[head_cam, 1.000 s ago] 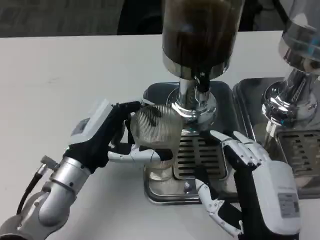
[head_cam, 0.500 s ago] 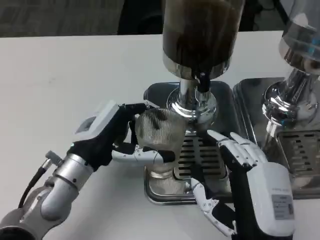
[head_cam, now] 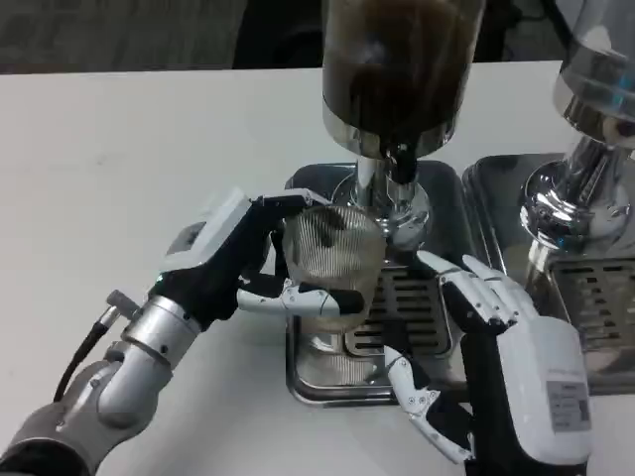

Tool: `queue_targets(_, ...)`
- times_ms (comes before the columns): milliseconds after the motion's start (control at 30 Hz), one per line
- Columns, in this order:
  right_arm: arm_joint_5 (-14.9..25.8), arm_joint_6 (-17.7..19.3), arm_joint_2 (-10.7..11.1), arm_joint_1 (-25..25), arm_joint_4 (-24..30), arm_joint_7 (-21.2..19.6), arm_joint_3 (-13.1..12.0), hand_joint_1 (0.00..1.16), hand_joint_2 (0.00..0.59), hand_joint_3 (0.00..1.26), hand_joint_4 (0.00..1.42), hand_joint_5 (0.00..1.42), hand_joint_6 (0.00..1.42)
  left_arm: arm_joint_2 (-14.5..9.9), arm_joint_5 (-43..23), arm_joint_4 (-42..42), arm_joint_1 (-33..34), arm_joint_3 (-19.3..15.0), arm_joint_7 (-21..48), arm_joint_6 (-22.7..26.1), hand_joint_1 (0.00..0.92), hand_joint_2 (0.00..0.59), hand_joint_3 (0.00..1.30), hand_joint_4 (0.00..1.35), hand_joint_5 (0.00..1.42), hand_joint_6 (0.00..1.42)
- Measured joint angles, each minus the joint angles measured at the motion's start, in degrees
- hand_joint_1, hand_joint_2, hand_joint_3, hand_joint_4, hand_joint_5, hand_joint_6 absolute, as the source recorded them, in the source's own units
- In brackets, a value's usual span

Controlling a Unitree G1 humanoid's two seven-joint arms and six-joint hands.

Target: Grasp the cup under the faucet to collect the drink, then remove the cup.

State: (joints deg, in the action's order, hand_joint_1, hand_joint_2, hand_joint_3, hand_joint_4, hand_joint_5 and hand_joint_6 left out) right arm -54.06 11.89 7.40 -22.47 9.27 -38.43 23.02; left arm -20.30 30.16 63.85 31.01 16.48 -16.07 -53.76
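Over drip tray (head_cam: 327,382): left hand (head_cam: 233,263) grips ribbed cup (head_cam: 330,260), contents unclear; right hand (head_cam: 496,357) spread, empty.

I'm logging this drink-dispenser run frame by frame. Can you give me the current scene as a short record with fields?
cup: clear ribbed cup, tilted, above the drip tray
left hand: left hand holds the cup from its left side
right hand: right hand holds nothing, fingers apart, over the tray's right part
dispenser: dark-drink dispenser with its faucet just right of the cup
drip tray: metal drip tray with a slotted grate
neighbour: second dispenser at the right edge
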Motion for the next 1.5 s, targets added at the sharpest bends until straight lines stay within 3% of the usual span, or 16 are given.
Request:
queue_targets(367, 0.98, -0.41, 1.22, -2.78, 4.72, 2.71, -0.49, 0.48, 0.474, 0.35, 0.38, 0.26, 0.25, 1.44, 0.50, 0.05, 0.31, 0.60, -0.01, 1.01, 0.671, 0.000, 0.70, 0.80, 1.03, 1.36)
queue_targets(767, 1.63, -0.49, 1.15, -2.56, 4.93, 3.07, -1.09, 0.48, 0.474, 0.35, 0.38, 0.26, 0.25, 2.99, 1.91, 2.18, 3.08, 2.30, -0.01, 4.67, 0.668, 0.000, 0.70, 0.80, 1.02, 1.34)
queue_targets(967, 1.58, -0.49, 0.94, -2.67, 5.42, 3.77, -0.04, 0.48, 0.474, 0.35, 0.38, 0.26, 0.25, 4.94, 1.95, 3.74, 5.13, 2.93, -0.08, 7.00, 0.658, 0.000, 0.67, 0.76, 0.98, 1.29)
queue_targets(1067, 1.55, -0.62, 0.83, -2.71, 6.48, 4.15, 0.12, 0.48, 0.474, 0.35, 0.38, 0.26, 0.25, 5.68, 1.96, 4.15, 5.85, 3.46, -0.08, 7.70, 0.622, 0.019, 0.62, 0.67, 0.90, 1.15)
queue_targets(1167, 1.43, -0.96, 0.33, -3.04, 6.85, 4.32, 0.17, 0.48, 0.474, 0.35, 0.38, 0.26, 0.25, 5.91, 1.98, 4.67, 7.12, 4.65, 0.20, 8.53, 0.483, 0.067, 0.55, 0.53, 0.74, 0.88)
queue_targets(1267, 1.32, -1.20, 0.14, -3.52, 6.97, 4.33, 0.19, 0.48, 0.474, 0.35, 0.38, 0.26, 0.26, 5.96, 1.87, 4.94, 8.03, 5.21, 1.68, 8.86, 0.375, 0.076, 0.52, 0.46, 0.58, 0.67)
queue_targets(1500, 1.39, -1.22, 0.10, -3.71, 6.99, 4.43, 0.10, 0.48, 0.474, 0.35, 0.39, 0.27, 0.26, 5.54, 1.86, 4.87, 8.24, 7.01, 3.08, 9.66, 0.288, 0.060, 0.50, 0.24, 0.29, 0.28)
